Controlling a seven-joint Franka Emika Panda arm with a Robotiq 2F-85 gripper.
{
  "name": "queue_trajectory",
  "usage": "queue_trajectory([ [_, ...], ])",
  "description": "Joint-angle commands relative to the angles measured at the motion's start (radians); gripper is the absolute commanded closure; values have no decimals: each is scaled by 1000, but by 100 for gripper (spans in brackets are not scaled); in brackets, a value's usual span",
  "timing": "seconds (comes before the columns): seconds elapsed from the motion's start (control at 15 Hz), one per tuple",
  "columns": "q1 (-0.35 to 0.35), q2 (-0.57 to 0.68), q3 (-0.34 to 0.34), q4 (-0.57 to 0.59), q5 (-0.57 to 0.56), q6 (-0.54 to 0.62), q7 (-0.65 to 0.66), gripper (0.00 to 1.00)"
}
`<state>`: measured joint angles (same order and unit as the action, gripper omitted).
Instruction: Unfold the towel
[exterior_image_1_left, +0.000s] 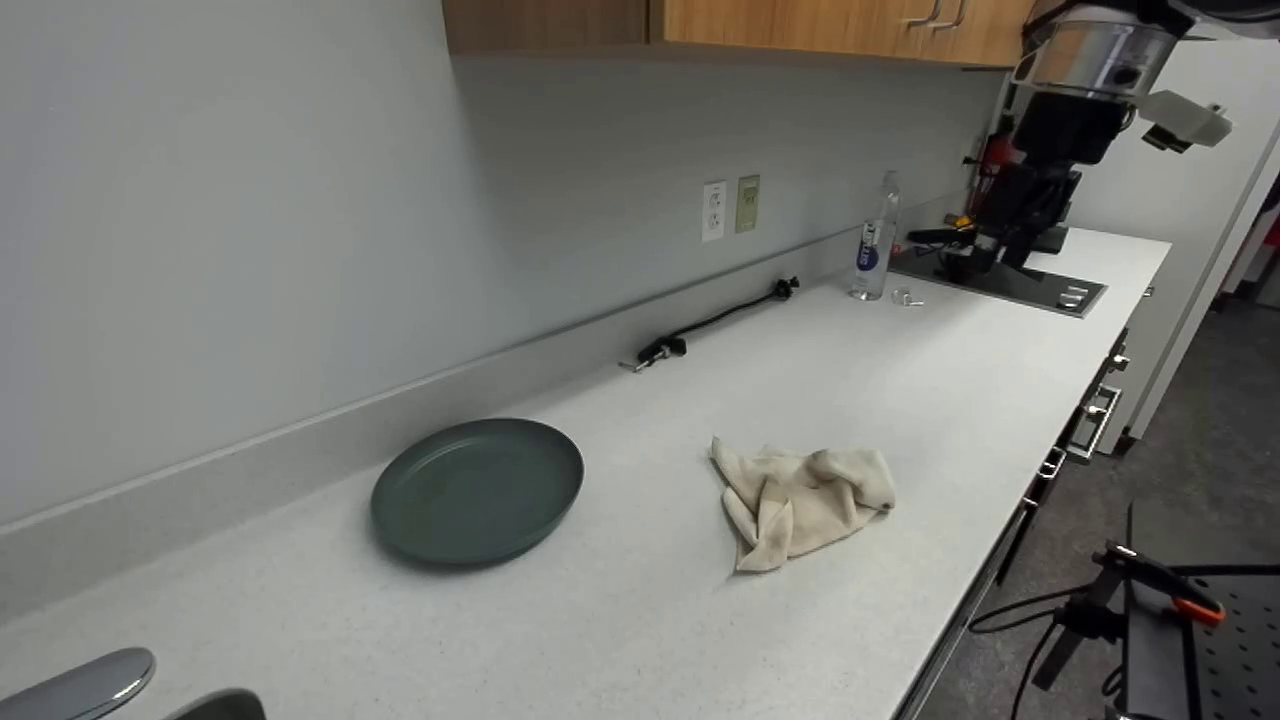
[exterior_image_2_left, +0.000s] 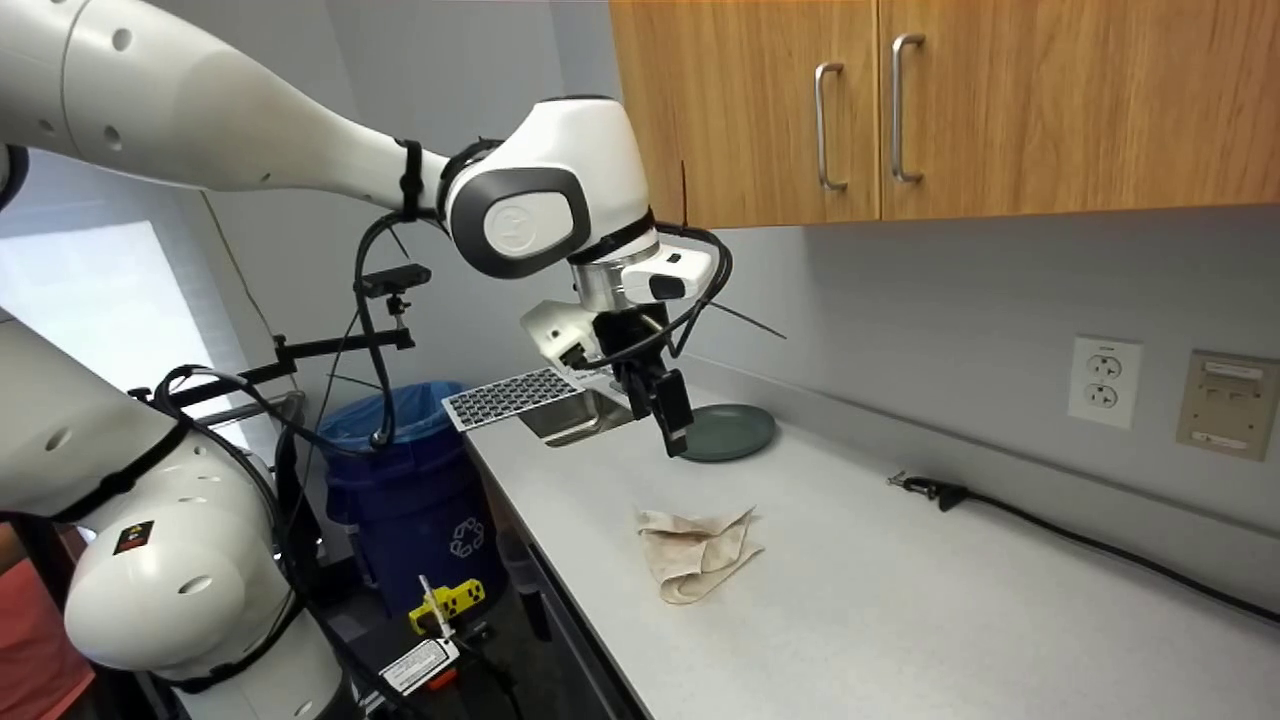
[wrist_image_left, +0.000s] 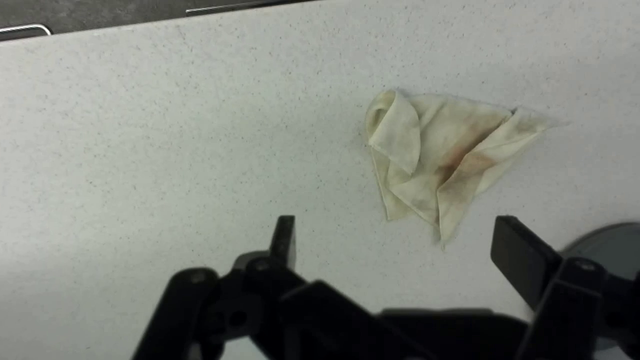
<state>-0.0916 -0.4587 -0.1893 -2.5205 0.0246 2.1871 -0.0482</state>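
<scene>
Right of centre in the wrist view, the towel (wrist_image_left: 440, 155) is judged light and soft, best pinched at its lower tip (wrist_image_left: 445, 227); the pincer (wrist_image_left: 394, 235) is spread.

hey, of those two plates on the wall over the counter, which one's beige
The right-hand wall plate in both exterior views is beige. Its left-hand neighbour, the double socket, is white.
</scene>
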Motion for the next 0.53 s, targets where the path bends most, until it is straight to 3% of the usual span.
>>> queue_trajectory([
  [0.0, 17, -19, 16, -61, 55, 11, -33, 0],
  [0.27, 38, -20, 47, -110, 79, 28, -26, 0],
  [0.47, 17, 1, 56, -88, 51, 7, -4, 0],
])
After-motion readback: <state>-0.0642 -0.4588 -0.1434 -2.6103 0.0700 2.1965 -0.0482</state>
